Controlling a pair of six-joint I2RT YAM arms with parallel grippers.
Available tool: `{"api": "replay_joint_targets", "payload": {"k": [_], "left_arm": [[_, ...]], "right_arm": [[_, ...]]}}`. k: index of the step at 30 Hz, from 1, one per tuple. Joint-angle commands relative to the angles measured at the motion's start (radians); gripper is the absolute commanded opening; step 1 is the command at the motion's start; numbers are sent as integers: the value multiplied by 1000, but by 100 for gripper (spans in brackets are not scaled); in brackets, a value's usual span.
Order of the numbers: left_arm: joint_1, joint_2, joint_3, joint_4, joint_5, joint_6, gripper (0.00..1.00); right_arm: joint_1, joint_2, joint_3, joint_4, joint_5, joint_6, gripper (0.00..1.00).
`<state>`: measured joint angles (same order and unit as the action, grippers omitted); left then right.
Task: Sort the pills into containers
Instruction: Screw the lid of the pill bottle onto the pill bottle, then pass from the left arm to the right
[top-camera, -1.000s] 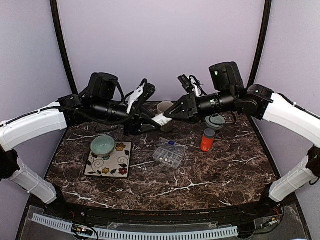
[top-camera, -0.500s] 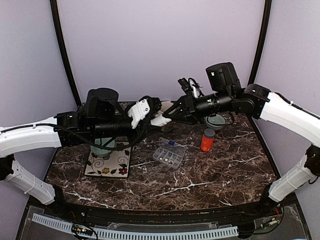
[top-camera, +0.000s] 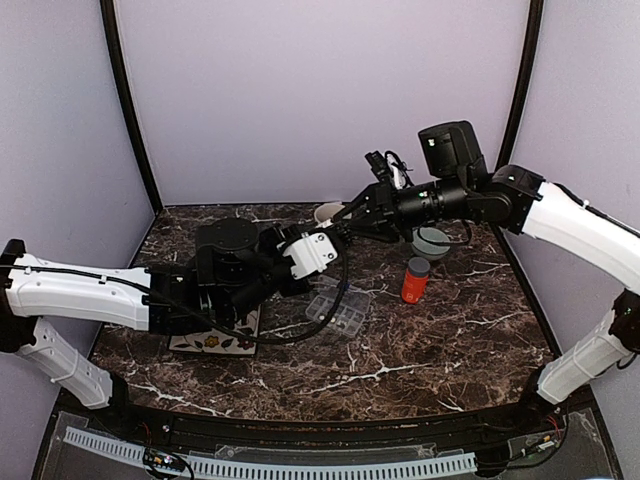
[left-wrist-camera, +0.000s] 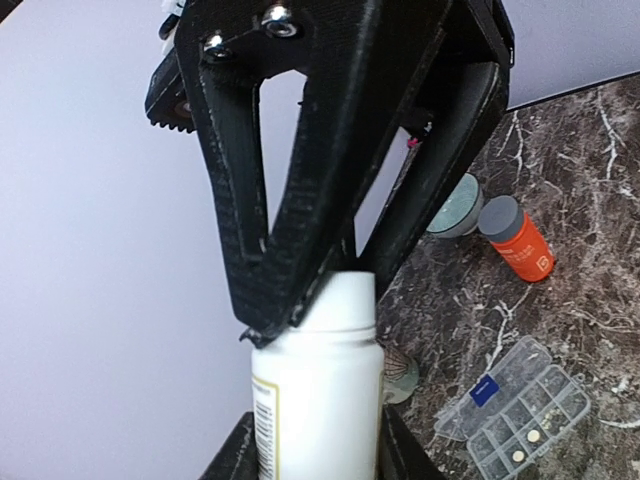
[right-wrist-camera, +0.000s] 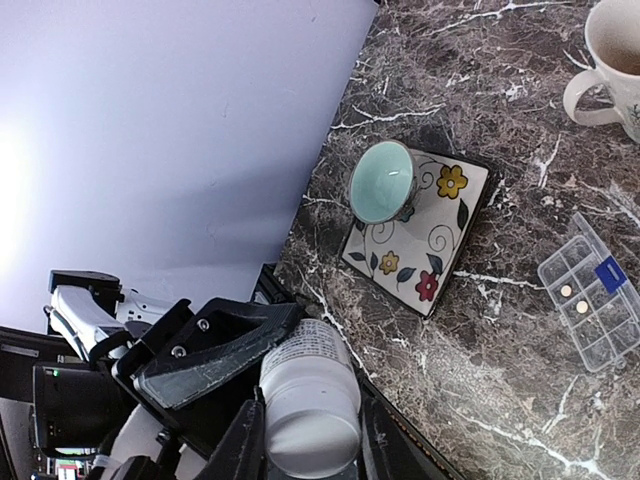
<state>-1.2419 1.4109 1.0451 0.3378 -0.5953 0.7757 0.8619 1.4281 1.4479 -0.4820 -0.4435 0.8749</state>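
One clear box (top-camera: 338, 310) lies mid-frame in the top view; in the left wrist view the left gripper (left-wrist-camera: 318, 455), part-closed, holds a white bottle (left-wrist-camera: 318, 390) whose top the right gripper (left-wrist-camera: 312, 295) clamps, with pills (left-wrist-camera: 533, 436) in the box at lower right; the right wrist view shows box and pills at the right edge.

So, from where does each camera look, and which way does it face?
Top external: above and behind the bases, facing the table; both arms show.
Left wrist: looks along the left tool at the white bottle.
Right wrist: looks past the right tool down onto the table.
Shared by the wrists: the bottle, the organiser box.
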Motion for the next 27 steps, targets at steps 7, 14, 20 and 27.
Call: {"api": "replay_joint_targets", "payload": {"k": [7, 14, 20, 27], "left_arm": [[-99, 41, 14, 508, 37, 192, 9], [-99, 2, -20, 440, 12, 148, 23], [-97, -56, -53, 317, -9, 76, 38], [-79, -102, -66, 211, -23, -20, 53]], "right_arm": [[23, 44, -59, 70, -27, 38, 0], [12, 30, -61, 64, -10, 32, 0], [5, 24, -53, 53, 4, 18, 0], [3, 22, -55, 50, 12, 9, 0]]}}
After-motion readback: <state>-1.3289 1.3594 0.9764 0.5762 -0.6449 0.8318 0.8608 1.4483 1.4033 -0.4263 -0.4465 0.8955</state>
